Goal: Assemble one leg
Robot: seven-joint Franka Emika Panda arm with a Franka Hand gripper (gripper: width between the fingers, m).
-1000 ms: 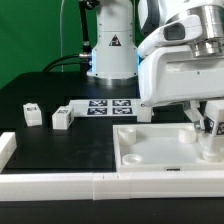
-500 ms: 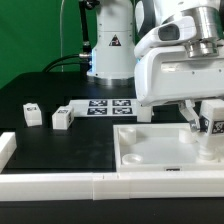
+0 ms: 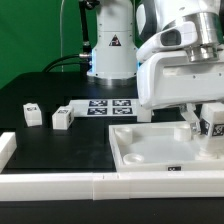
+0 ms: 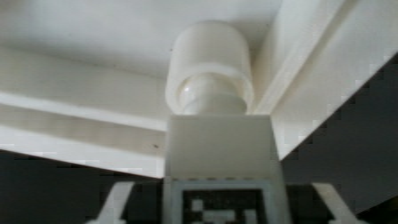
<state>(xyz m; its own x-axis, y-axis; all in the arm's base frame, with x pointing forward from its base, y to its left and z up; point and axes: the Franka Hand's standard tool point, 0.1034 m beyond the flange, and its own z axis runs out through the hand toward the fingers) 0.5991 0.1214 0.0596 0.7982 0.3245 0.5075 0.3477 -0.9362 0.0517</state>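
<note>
leg (image 3: 213, 122) in fingers (image 3: 194, 122); two loose legs (image 3: 32, 113) (image 3: 62, 118); one tray (image 3: 150, 152)

The black table (image 3: 60, 140) is carrying a white tray (image 3: 125, 150). 2 legs (image 3: 32, 114) (image 3: 62, 118) are lying toward the exterior view's left of the tray, and the marker board (image 3: 105, 107) is lying just behind it.

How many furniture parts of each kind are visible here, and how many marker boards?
Loose legs on the table: 2
Held leg, over the panel's corner: 1
Tray-like panel: 1
Marker board: 1
Total: 5
</note>
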